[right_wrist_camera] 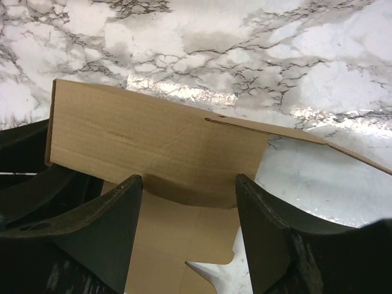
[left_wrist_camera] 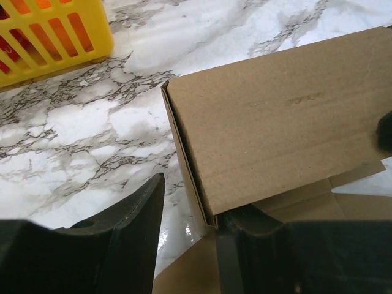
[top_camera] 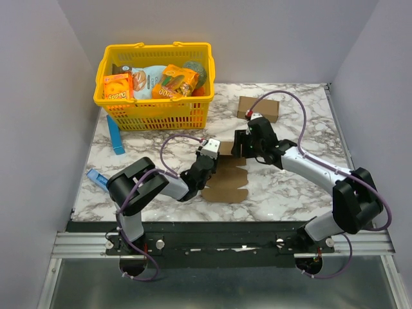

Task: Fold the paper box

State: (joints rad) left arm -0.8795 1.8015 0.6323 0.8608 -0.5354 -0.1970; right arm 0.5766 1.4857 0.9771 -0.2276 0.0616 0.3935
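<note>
Paper box (top_camera: 228, 179) is a plain brown die-cut sheet lying mid-bench between the two arms, and it is partly folded. Its near part lies flat on the marble bench (top_camera: 277, 194), and its far panel stands up off the surface. The left wrist view shows that raised panel (left_wrist_camera: 275, 122) upright, with a narrow side flap bent back at its left edge.

Left hand (top_camera: 212, 162) is at the sheet's left side. In its wrist view the hand (left_wrist_camera: 192, 197) is released. The corner of the raised panel sits in the gap, with the right finger (left_wrist_camera: 275, 257) against the card. The left finger (left_wrist_camera: 122, 245) is apart from it, with marble visible between, so there is no grip.

Right hand (top_camera: 243, 147) is at the sheet's far edge. Its wrist view shows the hand (right_wrist_camera: 188, 180) released and spread wide, with the raised panel (right_wrist_camera: 153, 147) just ahead of the fingertips and the flat card below. I cannot tell whether they touch it.

Yellow basket (top_camera: 158, 46) of snack packs sits far left. A longer brown carton (top_camera: 258, 108) sits at the back, just right of centre, a short way beyond the sheet. A blue box (top_camera: 114, 136) stands near the basket.
</note>
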